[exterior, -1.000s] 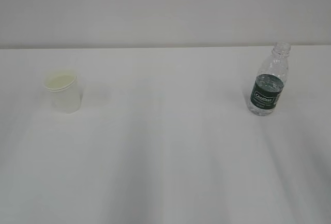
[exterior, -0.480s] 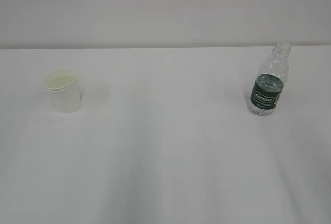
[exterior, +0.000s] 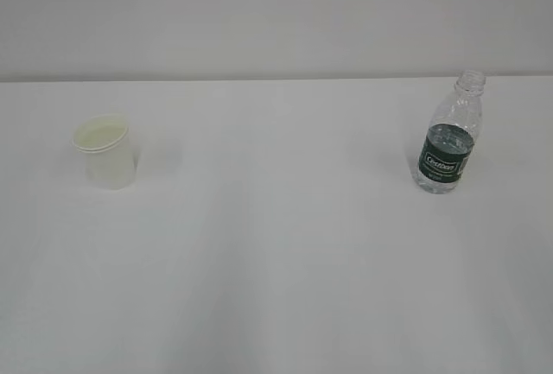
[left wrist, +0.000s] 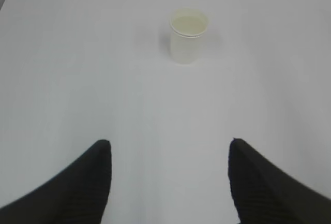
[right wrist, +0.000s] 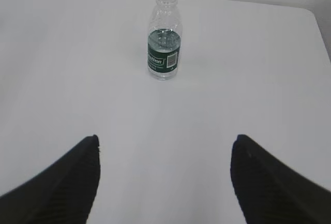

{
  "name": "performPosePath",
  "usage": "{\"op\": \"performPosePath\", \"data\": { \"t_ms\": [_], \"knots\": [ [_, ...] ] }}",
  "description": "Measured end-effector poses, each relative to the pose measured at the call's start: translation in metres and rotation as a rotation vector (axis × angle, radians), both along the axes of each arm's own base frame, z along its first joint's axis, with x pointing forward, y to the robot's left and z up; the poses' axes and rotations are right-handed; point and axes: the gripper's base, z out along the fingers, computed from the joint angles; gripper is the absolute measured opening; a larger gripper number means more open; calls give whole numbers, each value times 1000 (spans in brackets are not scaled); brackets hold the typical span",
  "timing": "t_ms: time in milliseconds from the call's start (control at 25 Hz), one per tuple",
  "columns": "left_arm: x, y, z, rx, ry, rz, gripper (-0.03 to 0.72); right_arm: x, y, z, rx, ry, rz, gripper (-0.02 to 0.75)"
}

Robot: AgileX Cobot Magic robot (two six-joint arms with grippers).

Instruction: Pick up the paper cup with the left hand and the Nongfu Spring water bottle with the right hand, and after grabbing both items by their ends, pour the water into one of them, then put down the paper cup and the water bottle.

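Here, both hands spread above white table [exterior: 276,262]; pale wall [exterior: 276,11] behind

Even, diffuse, bright light is seen in all three views, and the white table [exterior: 276,244] is rendered nearly without texture; its far edge is only faintly separated from the pale wall. Shadows are soft and weak: a faint grey smudge is cast to the right of the paper cup [exterior: 104,151] in the exterior view, and a pale one left of the water bottle [exterior: 448,144]. No hard glare is seen; small highlights are scattered on the bottle's clear ribs. The exterior picture is slightly soft and grainy. In the wrist views the dark fingers [left wrist: 77,188] [right wrist: 67,182] at the lower frame are blurred, and a slight darkening is noticed toward the corners.
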Motion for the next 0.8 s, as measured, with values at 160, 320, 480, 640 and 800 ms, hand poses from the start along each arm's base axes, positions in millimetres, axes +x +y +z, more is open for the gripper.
{"op": "performPosePath", "data": {
  "t_ms": [160, 320, 480, 640, 800],
  "knots": [
    [-19, 0, -3, 1, -17, -4, 505, -9, -1, -4, 5, 37, -9, 588],
    [-30, 0, -7, 1, 6, -9, 500, -19, -4, -7, 3, 55, -23, 571],
    [-33, -1, -10, -5, 47, -17, 494, -32, -7, -11, -5, 59, -39, 522],
    [-34, -1, -11, -4, 64, -18, 493, -45, -11, -19, -13, 46, -53, 508],
    [-36, -1, -13, -2, 85, -19, 486, -54, -12, -32, 4, 49, -71, 503]
  ]
}}
